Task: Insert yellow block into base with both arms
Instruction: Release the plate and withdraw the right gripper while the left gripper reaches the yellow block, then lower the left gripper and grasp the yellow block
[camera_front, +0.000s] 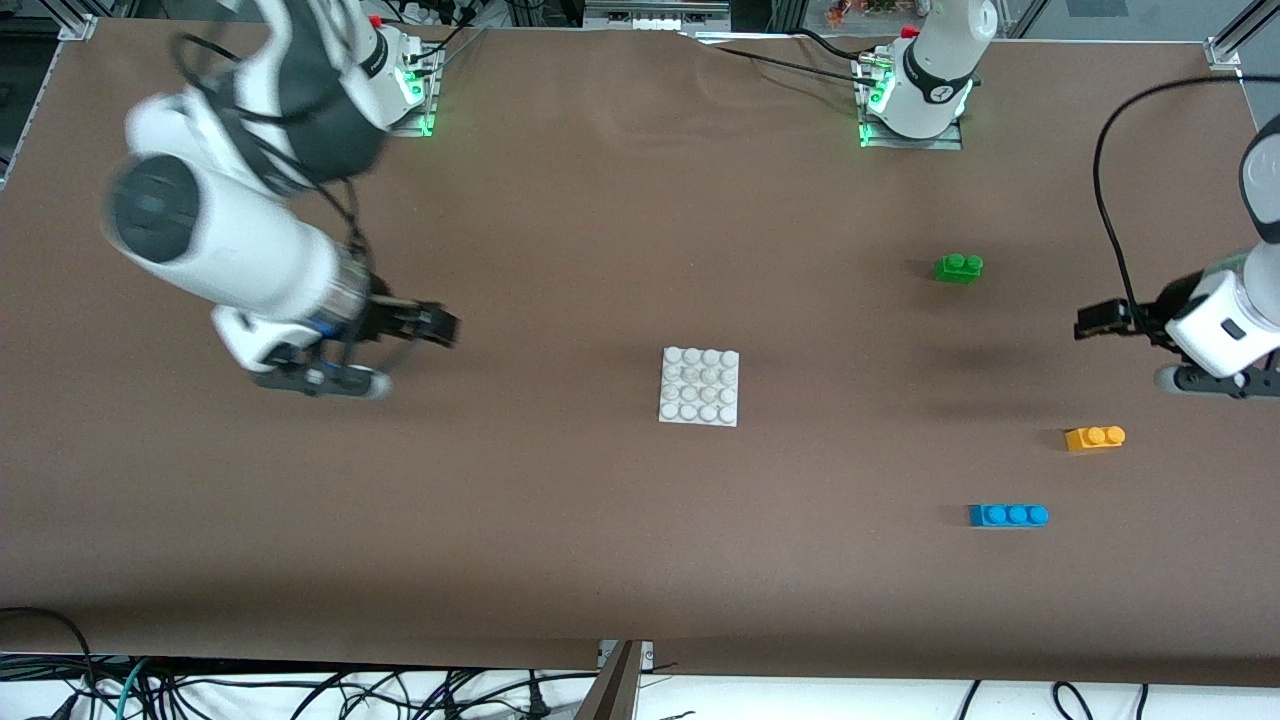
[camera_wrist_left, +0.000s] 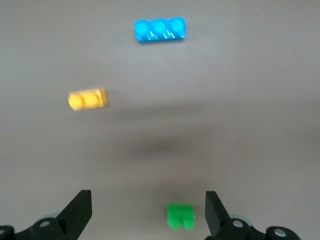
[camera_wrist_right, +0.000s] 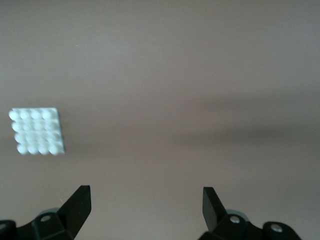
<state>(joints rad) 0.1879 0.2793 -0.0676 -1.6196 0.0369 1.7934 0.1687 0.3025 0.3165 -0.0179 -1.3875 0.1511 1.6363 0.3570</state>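
near the middle of the table sits the base (camera_front: 699, 386), studs up, nothing on it. the yellow block (camera_front: 1095, 438) lies well apart from it, toward the left arm's end of the table, flat on the table with studs up. the green brick (camera_front: 959, 267) is farther from the front camera than the yellow one, the blue brick (camera_front: 1008, 515) nearer.

my left tool (camera_front: 1100, 320) hangs over bare table at the left arm's end, fingers spread wide, holding nothing. the left wrist view shows all three bricks out ahead of it, the green one closest to the fingertips. my right tool (camera_front: 430, 324) hangs over bare table toward the right arm's end, also spread, empty. the right wrist view shows the base off ahead, well apart.

so my read: nothing grasped yet, task at the start.

risks from here:
- wrong pick. the green brick is the same two-stud shape and sits closest to my left tool's line, so a sloppy approach lands on it instead of yellow.
- the yellow block is small. an off-centre pinch would skid or tip it on the table.
- the base is loose on the table. if my right tool doesn't hold it, pressing the block down could push it sideways.
- studs misaligned at insertion means the block sits crooked or pops off.
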